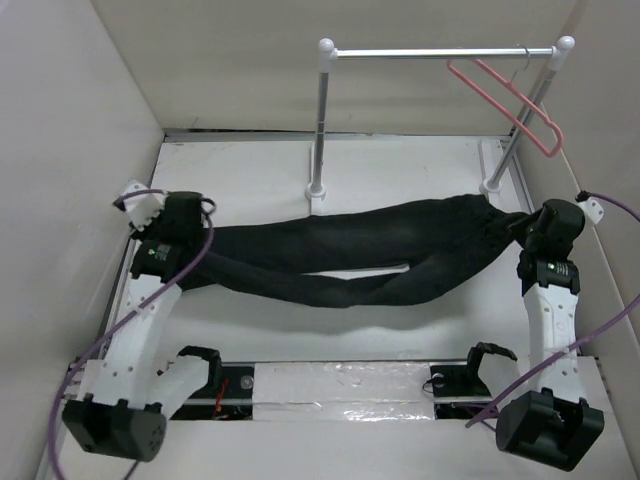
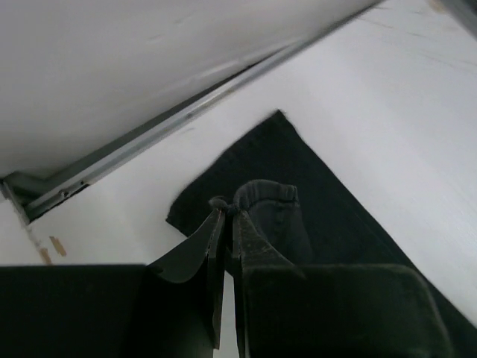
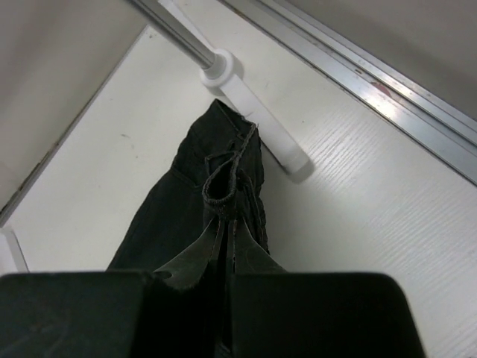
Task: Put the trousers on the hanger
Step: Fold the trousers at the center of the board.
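The black trousers [image 1: 350, 258] lie stretched across the white table, legs to the left, waist to the right. My left gripper [image 1: 190, 232] is shut on a leg cuff [image 2: 264, 195], which it pinches above the flat leg end. My right gripper [image 1: 525, 232] is shut on the waistband [image 3: 223, 179] near the rail's right foot. The pink hanger [image 1: 510, 100] hangs from the right end of the white rail [image 1: 440, 52], behind and above the right gripper.
The rail's two posts stand on the table, the left post [image 1: 320, 130] behind the trousers' middle, the right foot [image 3: 257, 119] close beside the waistband. White walls enclose the table on the left, back and right.
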Tool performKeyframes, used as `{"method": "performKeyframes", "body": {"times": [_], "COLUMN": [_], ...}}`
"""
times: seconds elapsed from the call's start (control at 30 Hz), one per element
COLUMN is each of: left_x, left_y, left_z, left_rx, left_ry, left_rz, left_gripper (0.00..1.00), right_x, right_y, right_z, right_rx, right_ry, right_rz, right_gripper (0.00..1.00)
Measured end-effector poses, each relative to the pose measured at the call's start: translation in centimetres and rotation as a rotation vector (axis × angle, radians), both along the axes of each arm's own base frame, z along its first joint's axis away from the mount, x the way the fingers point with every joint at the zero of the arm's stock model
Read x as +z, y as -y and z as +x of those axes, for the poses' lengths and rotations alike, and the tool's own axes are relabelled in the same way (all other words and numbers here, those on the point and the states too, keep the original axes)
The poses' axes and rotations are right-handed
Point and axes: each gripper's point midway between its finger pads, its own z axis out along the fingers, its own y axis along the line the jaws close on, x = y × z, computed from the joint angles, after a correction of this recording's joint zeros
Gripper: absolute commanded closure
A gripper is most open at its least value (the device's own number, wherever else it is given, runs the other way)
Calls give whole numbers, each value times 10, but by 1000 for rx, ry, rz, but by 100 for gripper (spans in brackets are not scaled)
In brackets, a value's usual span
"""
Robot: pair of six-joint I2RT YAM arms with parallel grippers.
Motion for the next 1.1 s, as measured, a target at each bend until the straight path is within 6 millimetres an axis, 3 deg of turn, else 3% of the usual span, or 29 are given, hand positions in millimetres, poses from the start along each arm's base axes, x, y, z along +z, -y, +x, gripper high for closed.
{"method": "performKeyframes", "body": {"times": [0.1,0.23,0.4,0.6,0.87,1.1], "left_x": [-25,-37,-64,-74,-76,-111], "left_y": [-46,-74,-89,-96,-111,-125], "left_z": [2,-1,3,16,48,77], "left_rx": [120,198,238,268,292,308], "left_ry": [-43,-61,-129,-198,-223,-304], "left_rz": [-102,-171,-248,-257,-258,-274], "left_gripper": [100,100,100,100,100,100], "right_x": [5,6,-6,-25,-28,-37], "right_y": [-7,-7,-2,5,8,-1], "right_z": [0,-6,3,28,82,125], "right_rx": [8,-5,-14,-16,1,13], "right_ry": [26,59,28,-43,-79,-115], "right_rz": [-7,-20,-16,9,18,-15], "right_gripper": [100,100,100,100,98,95]}}
